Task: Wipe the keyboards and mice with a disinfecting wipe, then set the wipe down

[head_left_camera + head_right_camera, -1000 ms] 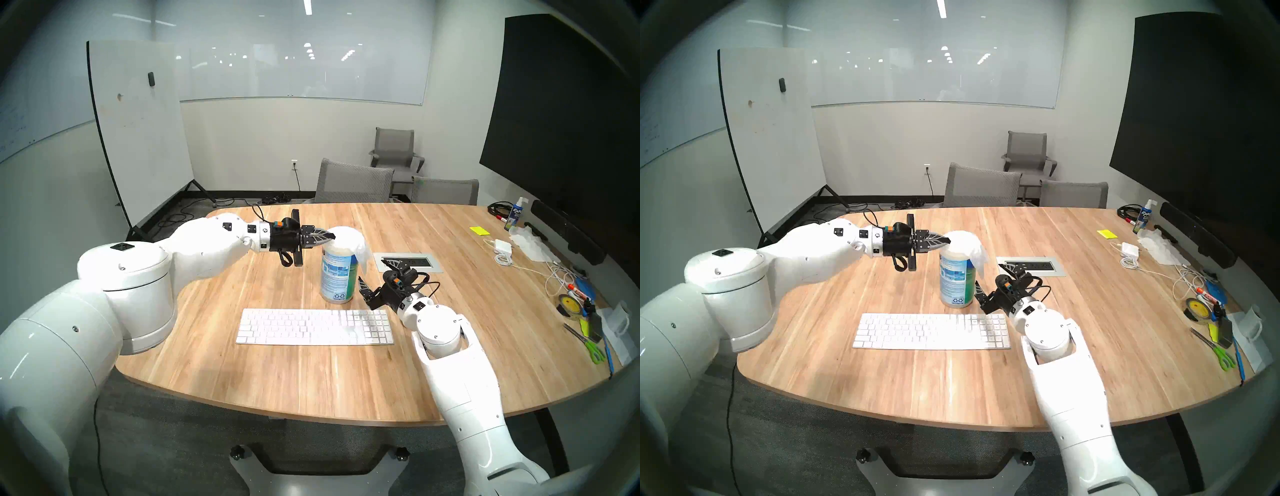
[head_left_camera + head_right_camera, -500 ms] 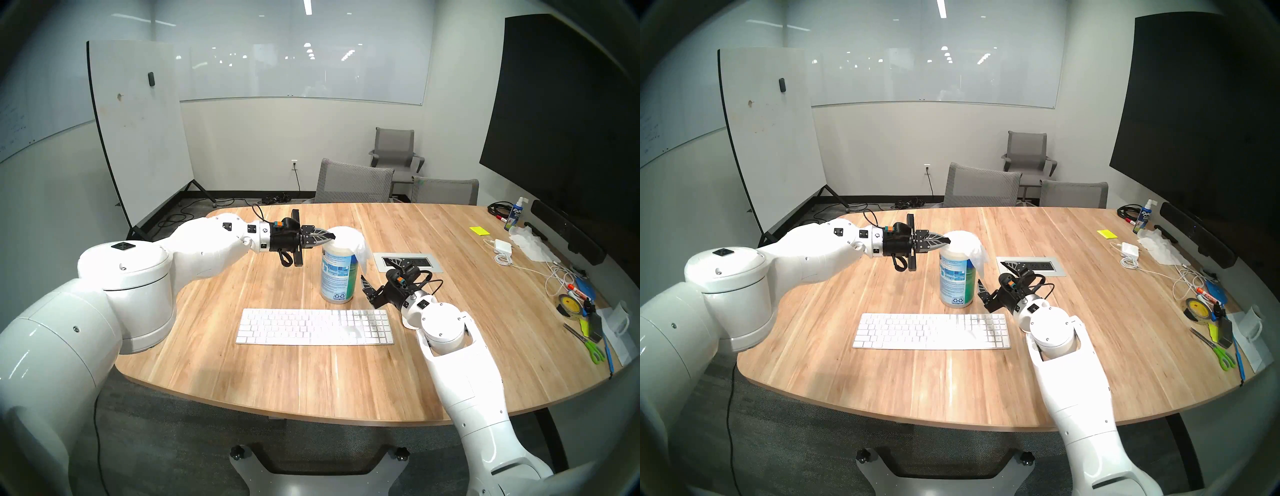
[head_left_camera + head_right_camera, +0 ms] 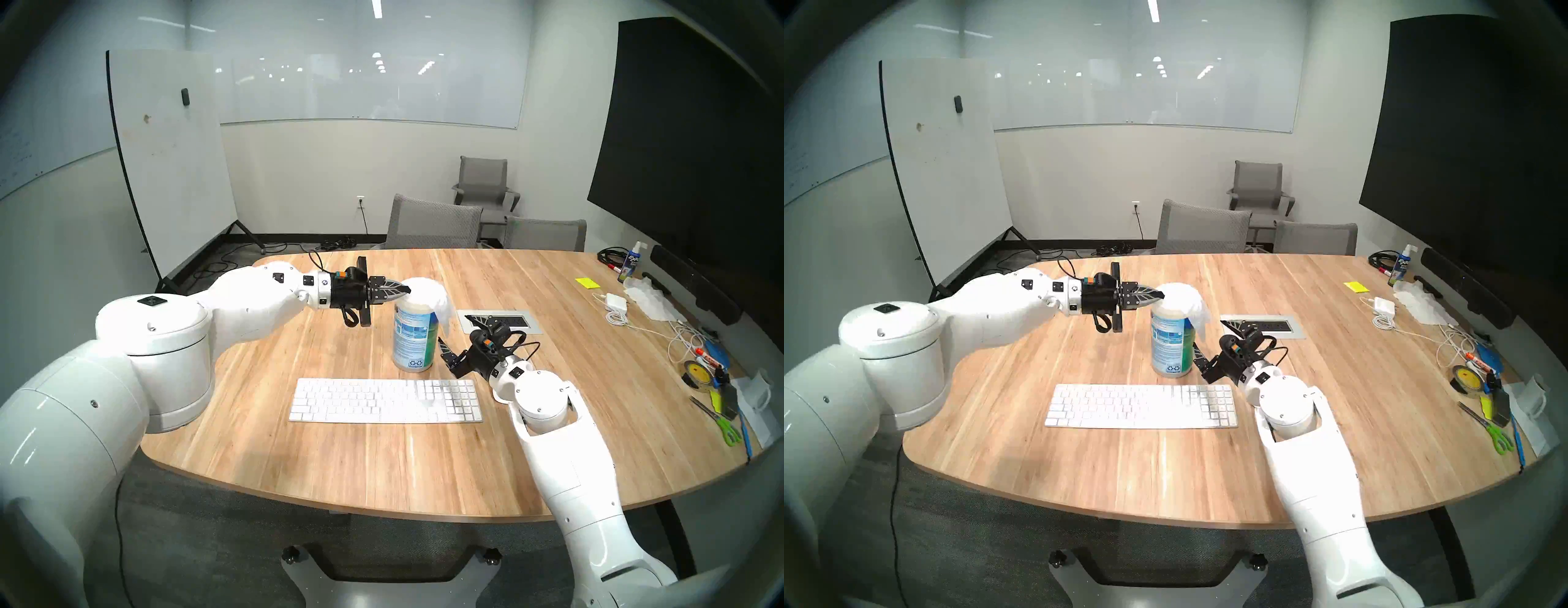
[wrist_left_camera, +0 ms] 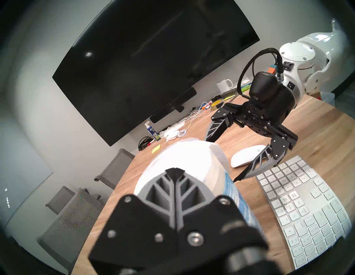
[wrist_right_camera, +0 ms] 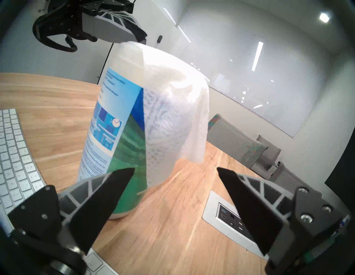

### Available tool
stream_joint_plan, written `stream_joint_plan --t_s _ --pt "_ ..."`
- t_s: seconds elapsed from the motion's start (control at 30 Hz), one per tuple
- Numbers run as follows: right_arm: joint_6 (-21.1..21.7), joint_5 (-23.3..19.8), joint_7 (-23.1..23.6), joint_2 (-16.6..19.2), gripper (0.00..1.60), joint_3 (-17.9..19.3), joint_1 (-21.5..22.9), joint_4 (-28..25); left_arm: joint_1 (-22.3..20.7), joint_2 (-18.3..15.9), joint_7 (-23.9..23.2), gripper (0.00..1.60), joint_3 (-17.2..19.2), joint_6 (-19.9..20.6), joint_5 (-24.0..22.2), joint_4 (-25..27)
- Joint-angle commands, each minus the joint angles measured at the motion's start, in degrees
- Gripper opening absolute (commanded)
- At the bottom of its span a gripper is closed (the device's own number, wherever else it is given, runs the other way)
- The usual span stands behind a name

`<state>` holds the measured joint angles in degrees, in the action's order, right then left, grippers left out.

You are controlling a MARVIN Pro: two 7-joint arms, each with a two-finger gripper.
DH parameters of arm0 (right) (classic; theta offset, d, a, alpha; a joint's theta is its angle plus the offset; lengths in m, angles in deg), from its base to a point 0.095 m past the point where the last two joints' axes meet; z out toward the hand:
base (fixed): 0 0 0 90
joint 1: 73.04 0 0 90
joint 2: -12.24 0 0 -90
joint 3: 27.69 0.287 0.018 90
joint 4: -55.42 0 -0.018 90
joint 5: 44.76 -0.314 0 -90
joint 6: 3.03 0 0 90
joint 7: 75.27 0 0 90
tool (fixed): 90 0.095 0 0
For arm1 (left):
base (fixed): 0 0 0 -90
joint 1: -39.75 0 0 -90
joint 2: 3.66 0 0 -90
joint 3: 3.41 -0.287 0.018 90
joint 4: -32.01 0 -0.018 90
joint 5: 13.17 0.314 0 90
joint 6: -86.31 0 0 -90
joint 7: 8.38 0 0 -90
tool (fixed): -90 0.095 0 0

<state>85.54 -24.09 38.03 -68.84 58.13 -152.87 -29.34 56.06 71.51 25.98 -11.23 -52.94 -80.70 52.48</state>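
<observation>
Since a second ago the right arm's wrist has hardly moved, while the left arm has kept its place and nothing on the tabletop [image 3: 382,475] has shifted. The wooden tabletop carries the white keyboard [image 3: 385,401] lying flat near its front edge, and just behind it stands the blue-green-labelled wipes canister [image 3: 413,339], upright. The wipe [image 3: 432,297] is draped over the canister's top and hangs down its right side, its lower edge free in the air. The left gripper [image 3: 408,289] reaches in level from the left with its jaws pressed together at the wipe's edge on the canister's top; whether cloth is pinched between the tips cannot be made out. The right gripper [image 5: 175,171] sits low beside the canister's right side with its jaws spread wide apart and nothing between them, one finger [image 3: 445,347] close to the canister's wall. The small white mouse [image 4: 247,156] rests on the tabletop beyond the keyboard's number pad, under the right gripper.
</observation>
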Motion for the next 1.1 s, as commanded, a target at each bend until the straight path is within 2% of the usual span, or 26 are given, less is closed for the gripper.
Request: stream_joint_plan --t_s 0.0,0.47,0.93,0.97,1.0,1.03,1.07 --pt "-0.3 0.1 -0.3 -0.7 1.6 -0.5 2.2 -1.0 -0.3 0.1 -6.0 0.0 -0.5 -0.1 -0.2 0.0" --pt "0.4 0.4 -0.6 -1.6 1.6 -1.7 4.5 -0.3 -0.5 0.1 -5.8 0.0 -1.9 -0.4 -1.4 0.1" --pt "0.6 0.4 -1.0 -1.7 1.6 -1.8 4.8 0.0 -0.8 0.1 -5.6 0.0 -3.3 -0.6 -2.6 0.1" --pt "0.6 0.4 -1.1 -1.7 1.47 -1.7 4.8 0.0 -0.8 0.1 -5.6 0.0 -3.4 -0.6 -2.6 0.2" --pt "0.6 0.4 -1.1 -1.6 1.09 -1.7 4.7 -0.1 -0.8 0.1 -5.8 0.0 -3.5 -0.6 -2.8 0.1" --pt "0.6 0.4 -1.1 -1.6 0.6 -1.7 4.7 -0.2 -0.9 0.1 -5.3 0.0 -3.7 -0.6 -2.7 0.2" --pt "0.6 0.3 -1.3 -1.7 0.33 -1.7 4.6 -0.2 -0.9 0.1 -5.4 0.0 -3.8 -0.6 -2.8 0.2"
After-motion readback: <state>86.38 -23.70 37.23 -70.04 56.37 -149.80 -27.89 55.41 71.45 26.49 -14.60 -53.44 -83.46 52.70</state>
